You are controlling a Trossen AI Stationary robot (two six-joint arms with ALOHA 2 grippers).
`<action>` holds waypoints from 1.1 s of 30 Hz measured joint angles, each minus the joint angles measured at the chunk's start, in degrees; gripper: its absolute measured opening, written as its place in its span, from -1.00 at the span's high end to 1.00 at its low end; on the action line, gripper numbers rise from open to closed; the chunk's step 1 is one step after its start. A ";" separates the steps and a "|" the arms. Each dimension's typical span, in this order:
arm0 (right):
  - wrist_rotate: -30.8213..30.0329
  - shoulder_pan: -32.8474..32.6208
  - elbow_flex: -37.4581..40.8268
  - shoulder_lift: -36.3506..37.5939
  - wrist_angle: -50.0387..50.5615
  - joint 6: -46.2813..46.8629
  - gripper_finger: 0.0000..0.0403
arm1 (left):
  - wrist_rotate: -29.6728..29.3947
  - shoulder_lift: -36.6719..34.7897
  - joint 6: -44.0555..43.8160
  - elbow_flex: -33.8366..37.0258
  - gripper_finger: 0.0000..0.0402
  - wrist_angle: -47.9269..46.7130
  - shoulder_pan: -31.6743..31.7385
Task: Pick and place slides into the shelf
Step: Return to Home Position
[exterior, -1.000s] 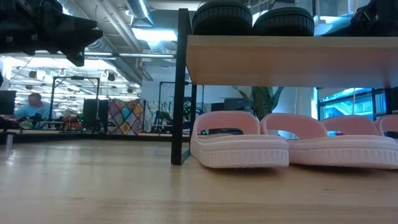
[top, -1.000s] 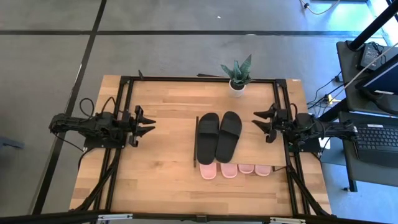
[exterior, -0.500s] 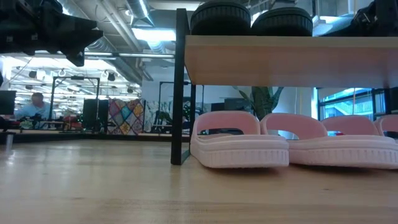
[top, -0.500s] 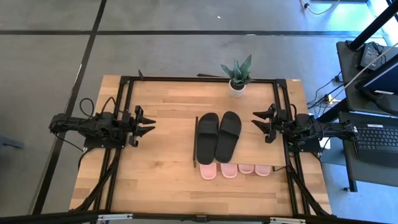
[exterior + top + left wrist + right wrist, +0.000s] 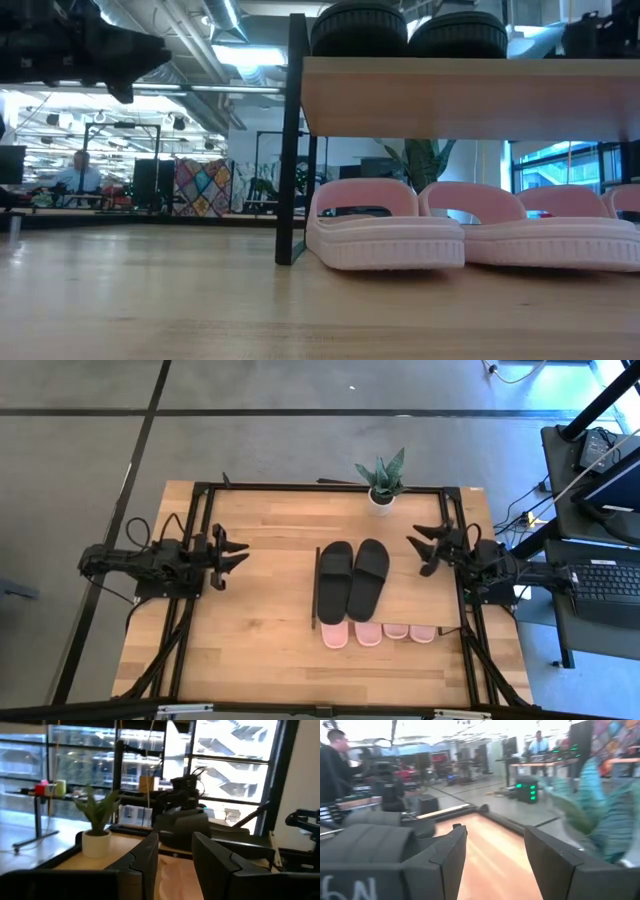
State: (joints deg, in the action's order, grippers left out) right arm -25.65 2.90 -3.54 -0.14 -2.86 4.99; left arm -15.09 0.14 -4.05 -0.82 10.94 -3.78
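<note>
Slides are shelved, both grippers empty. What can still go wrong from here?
1. The right gripper sits open near the potted plant; swinging toward the far edge could clip it.
2. The pink slides poke out from under the shelf at its near edge; a low pass there could drag them out.
The left gripper looks clear.

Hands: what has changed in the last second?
The right hand swung toward the far edge of the table, nearer the plant, and the left hand tilted slightly the same way. Both are open and empty; nothing was gripped or released. The black slides on the shelf and the pink slides under it stayed put.
</note>
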 joint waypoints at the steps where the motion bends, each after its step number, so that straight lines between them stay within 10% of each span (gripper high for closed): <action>1: 0.04 0.98 -0.01 0.00 0.00 -0.67 0.01 | 1.26 0.00 0.17 0.00 0.44 0.31 0.66; 33: -9.67 33.34 2.72 0.02 -2.44 -11.49 0.01 | 3.52 0.00 9.25 -0.11 0.44 0.22 41.09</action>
State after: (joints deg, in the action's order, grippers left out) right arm -35.32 36.24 -0.83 -0.12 -5.30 -6.50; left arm -11.57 0.14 5.20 -0.93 11.16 37.31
